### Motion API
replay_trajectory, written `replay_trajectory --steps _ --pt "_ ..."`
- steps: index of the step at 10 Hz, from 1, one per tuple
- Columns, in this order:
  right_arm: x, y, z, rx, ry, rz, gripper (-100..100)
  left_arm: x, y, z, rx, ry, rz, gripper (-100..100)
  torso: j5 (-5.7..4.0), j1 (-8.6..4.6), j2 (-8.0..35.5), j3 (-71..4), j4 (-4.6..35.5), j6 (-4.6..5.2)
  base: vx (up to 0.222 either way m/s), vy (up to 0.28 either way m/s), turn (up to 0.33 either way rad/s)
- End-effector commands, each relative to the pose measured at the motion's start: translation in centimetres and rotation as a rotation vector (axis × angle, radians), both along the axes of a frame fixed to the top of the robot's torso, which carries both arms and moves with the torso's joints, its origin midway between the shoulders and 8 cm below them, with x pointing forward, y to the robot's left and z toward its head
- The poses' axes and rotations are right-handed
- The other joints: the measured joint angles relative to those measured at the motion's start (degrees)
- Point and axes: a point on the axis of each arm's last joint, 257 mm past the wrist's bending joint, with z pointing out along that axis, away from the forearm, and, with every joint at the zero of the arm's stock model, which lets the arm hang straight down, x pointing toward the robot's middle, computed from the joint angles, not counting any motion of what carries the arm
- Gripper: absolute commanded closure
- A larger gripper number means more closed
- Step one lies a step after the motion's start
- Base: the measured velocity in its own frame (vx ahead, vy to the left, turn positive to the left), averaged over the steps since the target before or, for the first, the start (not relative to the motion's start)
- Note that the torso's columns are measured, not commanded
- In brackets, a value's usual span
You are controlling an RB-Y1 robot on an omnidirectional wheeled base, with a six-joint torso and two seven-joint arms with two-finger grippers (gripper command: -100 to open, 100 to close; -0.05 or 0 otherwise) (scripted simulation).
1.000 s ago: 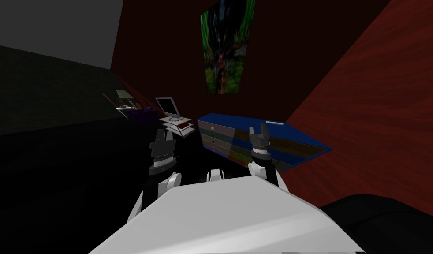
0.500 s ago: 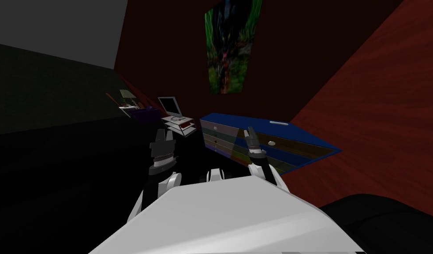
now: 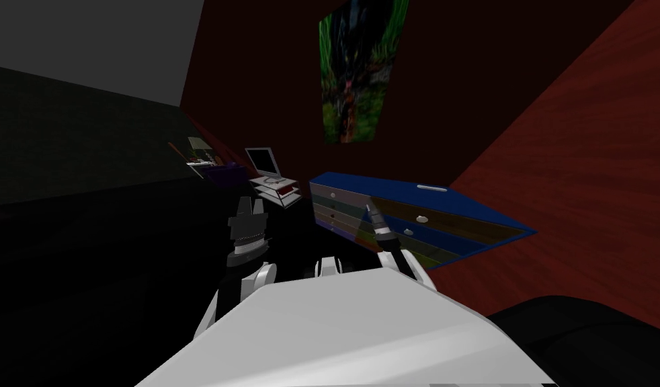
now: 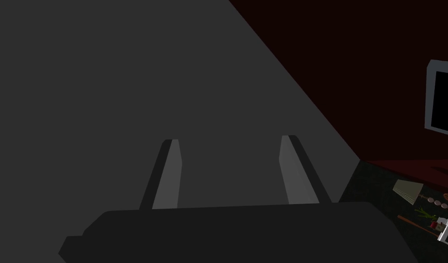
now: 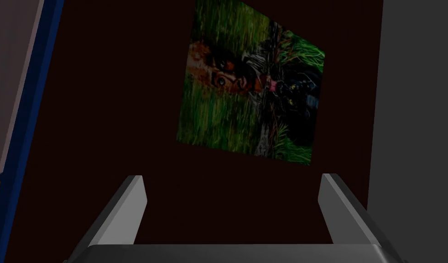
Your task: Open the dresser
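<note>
A low dresser (image 3: pixel 389 188) with a blue top and frame stands against the dark red wall, ahead and to my right. Its drawer fronts are striped in different colours and carry small pale knobs (image 3: pixel 422 219). All drawers look flush. My right gripper (image 3: pixel 372 213) hangs in front of the drawer fronts, short of them, seen edge-on. In the right wrist view the right gripper (image 5: pixel 231 179) is open and holds nothing, and the dresser's blue edge (image 5: pixel 22 114) runs beside it. My left gripper (image 3: pixel 251 205) is raised to the left, away from the dresser, and is open (image 4: pixel 228 139).
A small white shelf stand (image 3: pixel 276 190) with a monitor (image 3: pixel 263 161) stands just left of the dresser. A purple piece of furniture (image 3: pixel 221 176) is beyond it. A painting (image 3: pixel 355 74) hangs above. A red wall (image 3: pixel 591 168) closes the right side, and a dark rounded object (image 3: pixel 591 336) lies near right.
My right gripper has rolled from face-on to edge-on and moved left and a little forward along the drawer fronts. The whole head view has shifted slightly. The left arm has stayed still.
</note>
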Motion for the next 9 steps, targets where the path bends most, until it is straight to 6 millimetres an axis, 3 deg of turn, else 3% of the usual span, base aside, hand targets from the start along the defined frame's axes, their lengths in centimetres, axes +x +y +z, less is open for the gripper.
replay_trajectory --steps 1,2,3,4,5,6,7,8,9 --pt "1.2 -0.1 -3.7 -0.096 0.105 -0.034 -100 0.0 0.0 0.0 0.000 0.000 0.000 0 -0.02 -0.11 0.0 0.0 0.0 0.02 0.018 0.087 0.032" --pt "1.3 0.0 -3.9 -0.112 0.111 -0.039 -100 0.0 0.0 0.0 0.000 0.000 0.000 0 -0.02 -0.07 0.0 0.0 0.0 0.00 0.013 0.076 0.019" --pt "1.8 -0.2 -6.3 -0.168 0.176 -0.058 -100 0.0 0.0 0.0 0.000 0.000 0.000 0 -0.02 -0.09 0.0 0.0 0.0 0.01 0.017 0.083 0.034" --pt "1.9 -0.2 -6.5 -0.185 0.182 -0.064 -100 0.0 0.0 0.0 0.000 0.000 0.000 0 -0.01 -0.03 0.0 0.0 0.0 0.01 -0.003 0.090 0.019" --pt "2.2 -0.2 -8.6 -0.240 0.235 -0.076 -100 0.0 0.0 0.0 0.000 0.000 0.000 0 0.01 0.00 0.0 0.0 0.0 0.01 -0.003 0.121 0.037" --pt "2.3 -0.4 -9.1 -0.261 0.253 -0.090 -100 0.0 0.0 0.0 0.000 0.000 0.000 0 0.03 0.09 0.0 0.0 0.0 0.01 0.003 0.106 0.018" --pt "2.5 -0.6 -11.4 -0.315 0.308 -0.104 -100 0.0 0.0 0.0 0.000 0.000 0.000 0 0.02 0.00 0.0 0.0 0.0 0.01 0.018 0.117 0.041" --pt "2.6 -0.9 -11.8 -0.341 0.324 -0.118 -100 0.0 0.0 0.0 0.000 0.000 0.000 0 0.00 0.00 -0.1 0.0 0.0 0.00 0.026 0.096 0.022" --pt "2.7 -1.2 -14.0 -0.399 0.378 -0.132 -100 0.0 0.0 0.0 0.000 0.000 0.000 0 -0.01 -0.10 -0.1 0.0 0.0 0.01 0.032 0.107 0.060"
